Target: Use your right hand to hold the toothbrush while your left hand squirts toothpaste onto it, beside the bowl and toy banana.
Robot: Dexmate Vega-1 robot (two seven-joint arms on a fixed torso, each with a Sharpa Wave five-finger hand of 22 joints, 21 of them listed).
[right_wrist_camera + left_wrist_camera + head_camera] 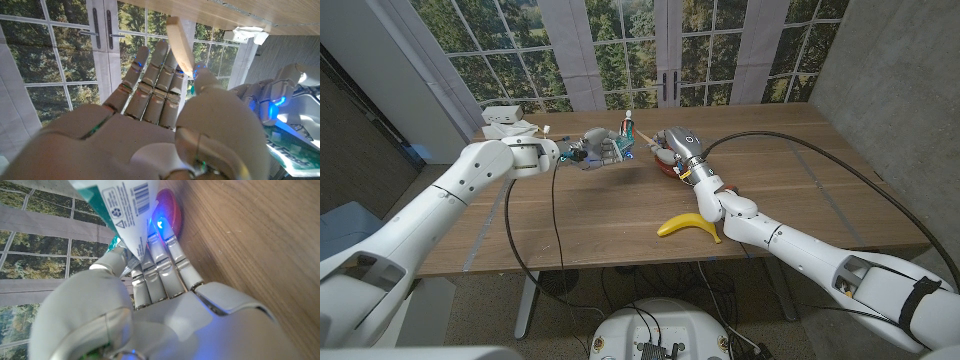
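You have a yellow toy banana (688,226) on the brown woodgrain tabletop (800,170), and a red bowl (169,209). The toothpaste tube (120,205) is white and green with a black barcode; the toothbrush (180,46) handle is pale tan.

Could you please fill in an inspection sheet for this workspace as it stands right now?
Surface: wooden table, bare at the right.
Job's things: toothbrush in right hand; toothpaste in left hand; red bowl beneath the hands; banana near front edge.
Clutter: white object at far left corner.
Hands: both raised, close together mid-table.
Cables: black cables across the table and along both arms.
Surroundings: windows with trees outside.
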